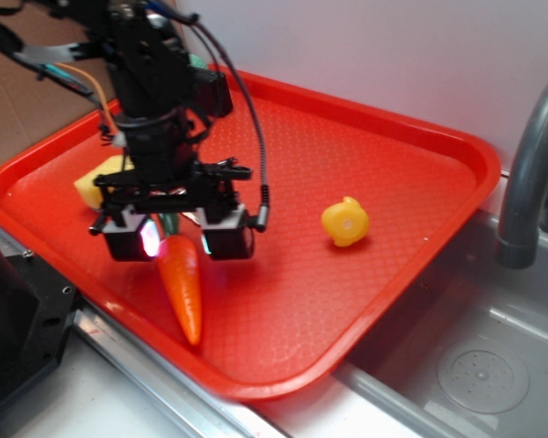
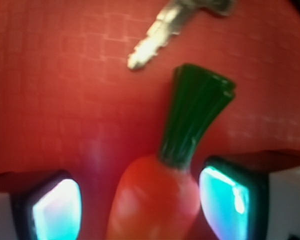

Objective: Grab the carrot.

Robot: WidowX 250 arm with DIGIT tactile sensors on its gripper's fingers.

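Currently the gripper hangs open over the carrot's thick end, jaws straddling it on either side, nothing clamped yet. Carrot lies on the tray near its front rim, tip pointing toward that rim; stem points at a key. Judged: rigid, light, glossy plastic, likely slippery; the taper may squirt it out. Best hold: widest shoulder just below the stem.

arm: blk | fingers: glowing pads | cables: blk, orange
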